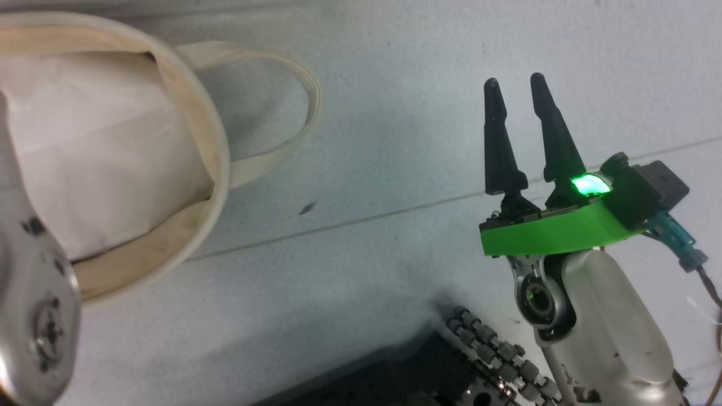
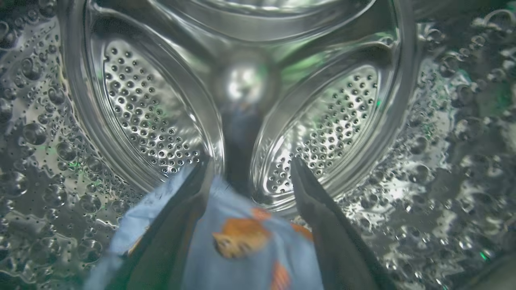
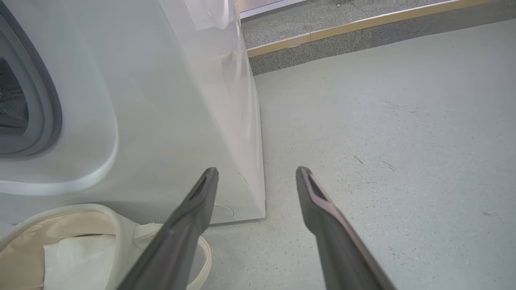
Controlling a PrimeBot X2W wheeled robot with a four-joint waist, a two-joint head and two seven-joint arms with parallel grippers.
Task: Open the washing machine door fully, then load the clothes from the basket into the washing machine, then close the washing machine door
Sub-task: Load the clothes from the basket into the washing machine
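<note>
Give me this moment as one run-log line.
phase: loading | left end effector: open, in steel drum, over blue printed garment | right end effector: open, above floor beside washing machine | basket: white padding visible

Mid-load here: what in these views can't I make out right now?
Left wrist view: whether the blue garment is free of the left gripper; it is blurred and runs off the bottom edge.
Head view: whether clothes lie in the basket; white padding covers its inside, and the left forearm and frame edges cut it.
Right wrist view: how far the door stands open; the left edge cuts off the washing machine opening.
</note>
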